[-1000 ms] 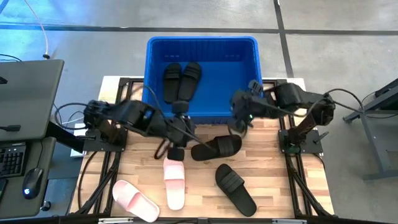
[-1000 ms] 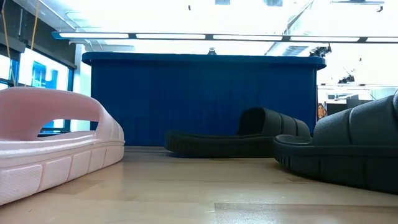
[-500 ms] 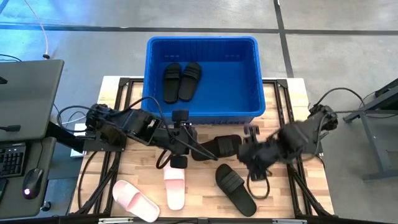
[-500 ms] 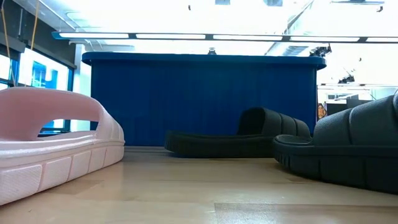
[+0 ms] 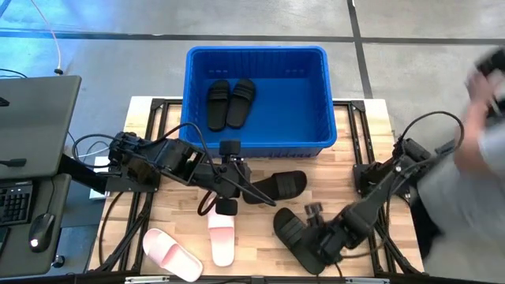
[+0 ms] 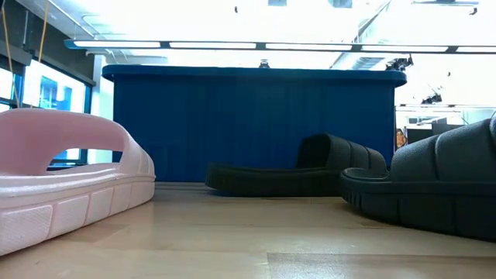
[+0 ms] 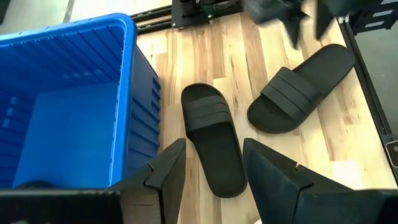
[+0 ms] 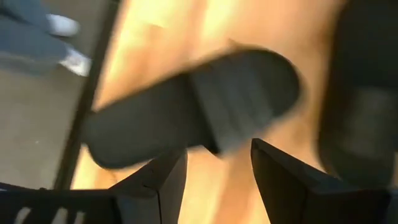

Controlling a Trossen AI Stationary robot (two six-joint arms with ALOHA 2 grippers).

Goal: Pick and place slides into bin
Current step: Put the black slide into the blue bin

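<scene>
The blue bin [image 5: 256, 130] stands at the table's far side with two black slides [image 5: 229, 102] flat on its floor. A black slide [image 5: 278, 187] lies mid-table, sole down. My left gripper [image 5: 243, 188] is open at that slide's left end. In the left wrist view its fingers [image 7: 211, 171] stand on either side of the slide's near end [image 7: 214, 146]. Another black slide [image 5: 298, 239] lies near the front edge. My right gripper [image 5: 316, 237] is open just above it, and the slide shows blurred in the right wrist view [image 8: 193, 115]. Two pink slides [image 5: 221, 237] [image 5: 171, 252] lie front left.
A person [image 5: 477, 118] shows blurred at the table's right side. The bin's near wall [image 6: 256, 124] rises right behind the mid-table slide [image 6: 294, 170]. A desk with a keyboard [image 5: 16, 201] stands to the left. Bare wood lies between the black slides and the table's right edge.
My right gripper has swung from the bin's near right corner toward the table's near edge, down over the front black slide. My left gripper has moved a little toward the mid-table black slide. A person has come into view at the right.
</scene>
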